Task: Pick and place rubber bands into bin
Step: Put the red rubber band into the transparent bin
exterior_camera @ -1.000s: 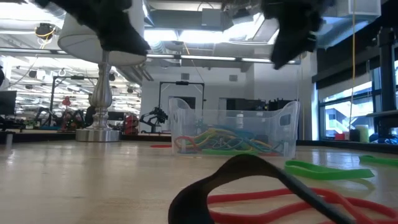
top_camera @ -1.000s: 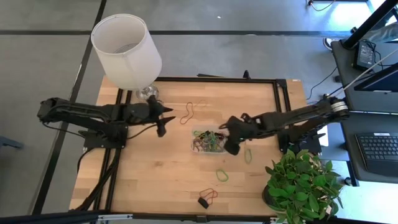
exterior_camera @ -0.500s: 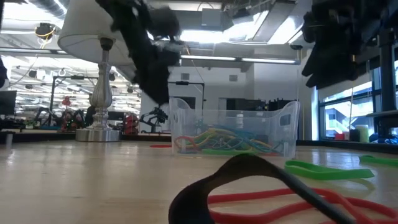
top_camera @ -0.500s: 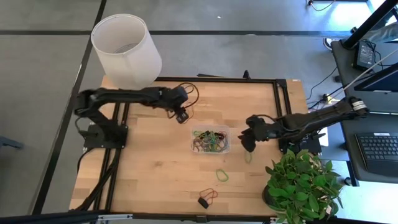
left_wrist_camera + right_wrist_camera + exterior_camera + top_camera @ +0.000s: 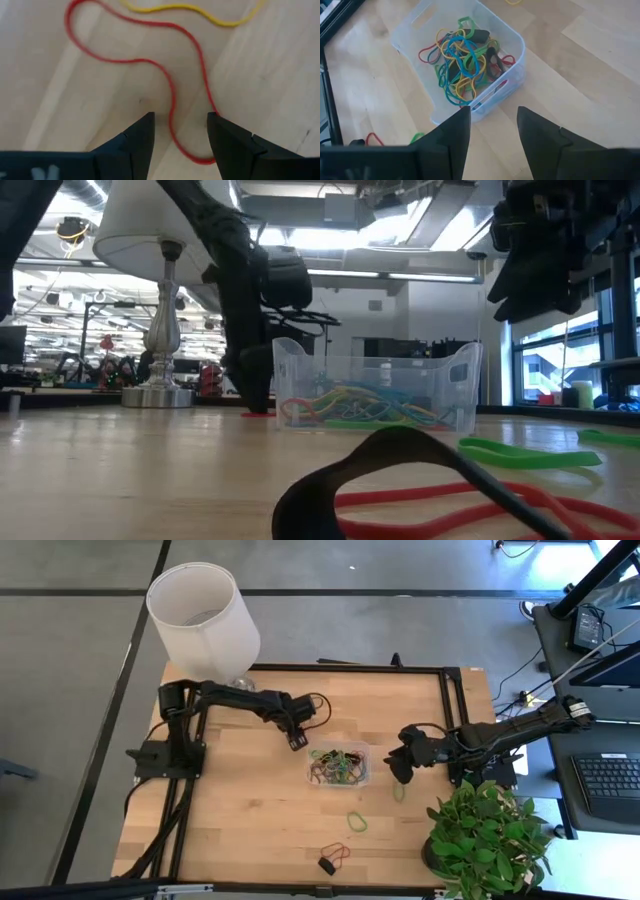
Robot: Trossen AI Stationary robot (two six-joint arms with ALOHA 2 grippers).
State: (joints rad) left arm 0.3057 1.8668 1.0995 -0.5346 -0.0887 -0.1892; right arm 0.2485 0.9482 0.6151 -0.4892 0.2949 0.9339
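Rubber bands lie scattered across the wooden table (image 5: pixel 250 810): nearest the front edge, a black band (image 5: pixel 400 470) crosses a red one (image 5: pixel 450 510), with a green loop (image 5: pixel 357 822) a little farther in. Mid-table, the clear bin (image 5: pixel 338 766) already holds a tangle of red, yellow, blue and green bands. Beside its right end the right gripper (image 5: pixel 398 766) hangs above the table with fingers parted and empty, over another green band (image 5: pixel 399 791). Beyond the bin's far left corner, the left gripper (image 5: pixel 179 131) is down at the wood, fingers open astride a red band (image 5: pixel 172 95), a yellow band (image 5: pixel 190 10) just beyond. Light, limp and likely to snag, such loops are best pinched on a single strand.
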